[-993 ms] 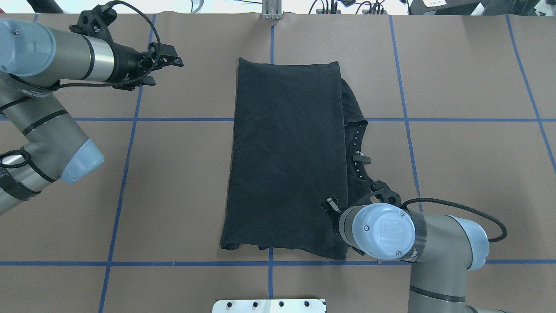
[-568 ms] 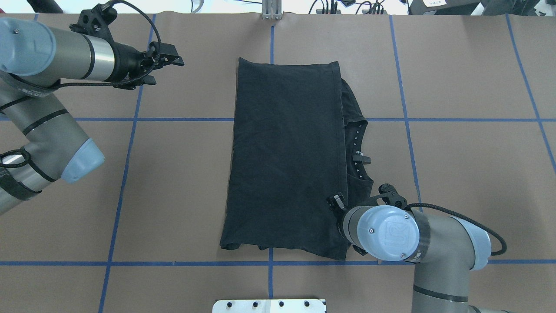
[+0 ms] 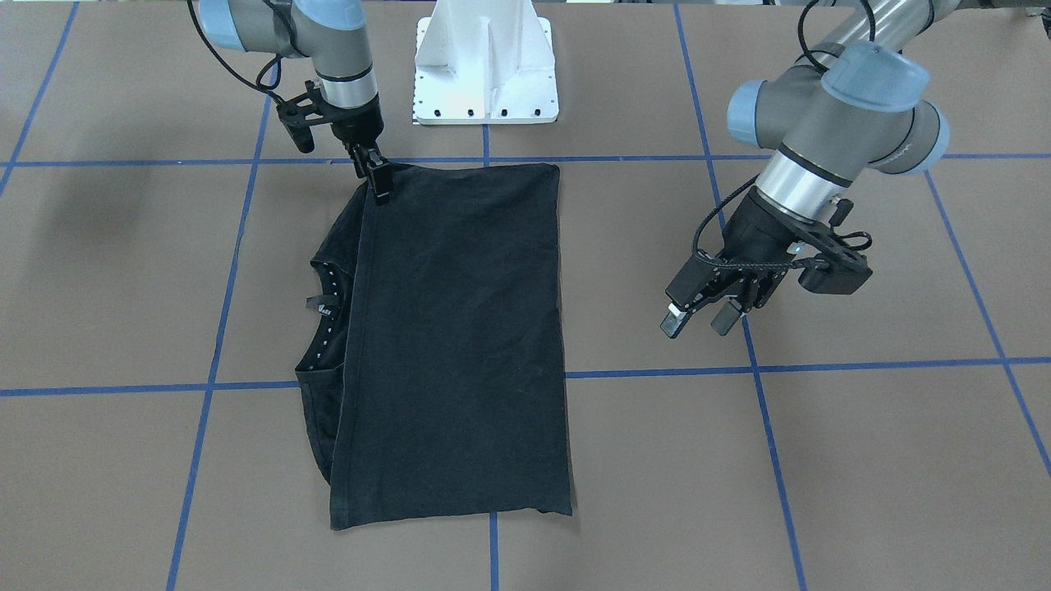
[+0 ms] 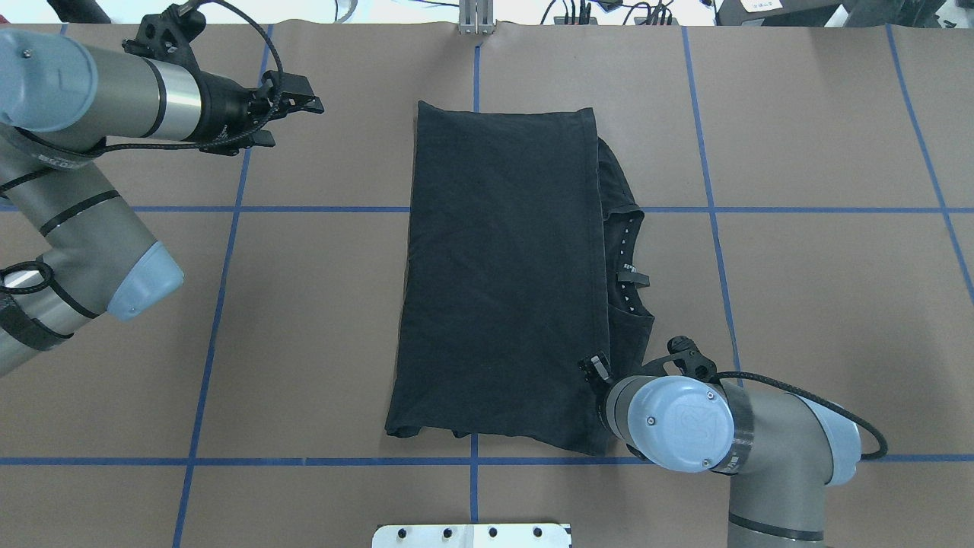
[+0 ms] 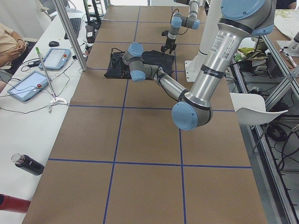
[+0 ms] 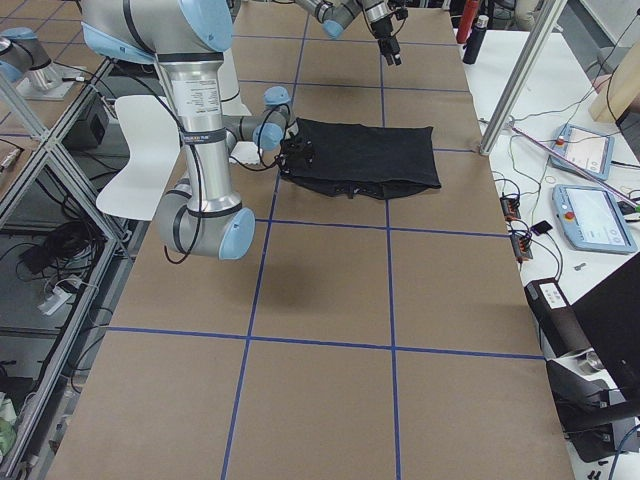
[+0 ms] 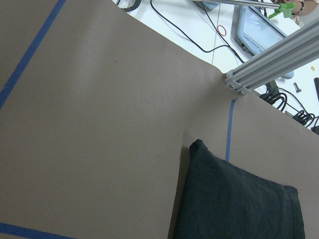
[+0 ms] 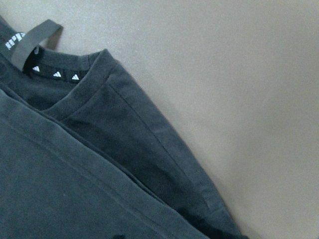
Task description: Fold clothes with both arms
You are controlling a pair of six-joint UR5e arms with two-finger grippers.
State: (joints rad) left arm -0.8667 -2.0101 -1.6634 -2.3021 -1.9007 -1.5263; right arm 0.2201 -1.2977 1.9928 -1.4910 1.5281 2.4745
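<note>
From the front, the shirt [image 3: 460,328] runs top to bottom, with the right pincer [image 3: 379,187] at its upper-left corner, grip impossible to tell, and the left pincer [image 3: 699,320], wide, hanging well off right.

a robotics lab: taped grid table [image 4: 304,304], teach pendant [image 6: 597,217].

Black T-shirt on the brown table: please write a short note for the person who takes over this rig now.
Black two-finger left end effector: open, away from the cloth.
Right end effector: at the corner of the black short-sleeved T-shirt nearest the robot, on its right; grip cannot be told.
Shirt lies flat on the brown paper-covered table, plain side up, hem folded over to the collar.
Remaining, probably: one more fold.
</note>
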